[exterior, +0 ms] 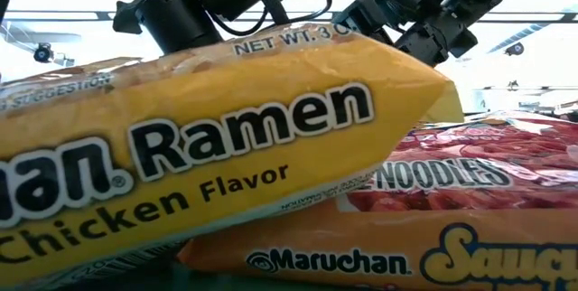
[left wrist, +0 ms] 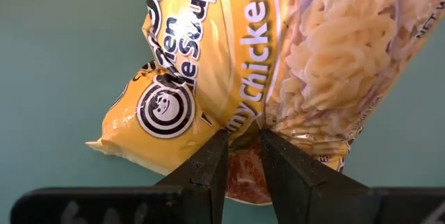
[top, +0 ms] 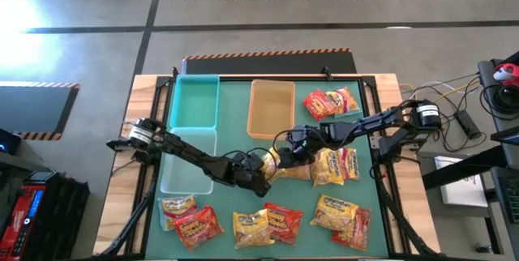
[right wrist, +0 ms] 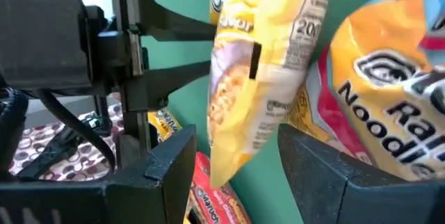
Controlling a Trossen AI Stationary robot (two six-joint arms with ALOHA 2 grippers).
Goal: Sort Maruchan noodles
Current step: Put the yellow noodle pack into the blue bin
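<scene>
A yellow Maruchan noodles packet (top: 285, 166) is held over the middle of the green mat. My left gripper (top: 266, 166) is shut on it. The left wrist view shows the packet (left wrist: 278, 50) stretching away from the fingers. My right gripper (top: 293, 151) has come in from the right and is open. Its two fingers (right wrist: 174, 165) stand on either side of the packet's lower end (right wrist: 243, 147); I cannot tell whether they touch it. Other packets lie flat on the mat: two at the far right (top: 331, 103), two at centre right (top: 336, 166), and several along the near edge (top: 268, 224). My left gripper pinches the yellow packet at its edge (left wrist: 245, 123) between its two fingers, where the wrapper puckers. The fingers slant down from the table's left. The packet stands on edge, held up off the mat, as the right wrist view shows (right wrist: 264, 78).
At the far left of the mat stand a teal tray (top: 196, 99) and, nearer, a clear tray (top: 188, 164). A tan tray (top: 272, 107) stands at far centre. Right in front of the low camera a yellow packet (exterior: 208, 137) lies on an orange-and-red one (exterior: 406, 237).
</scene>
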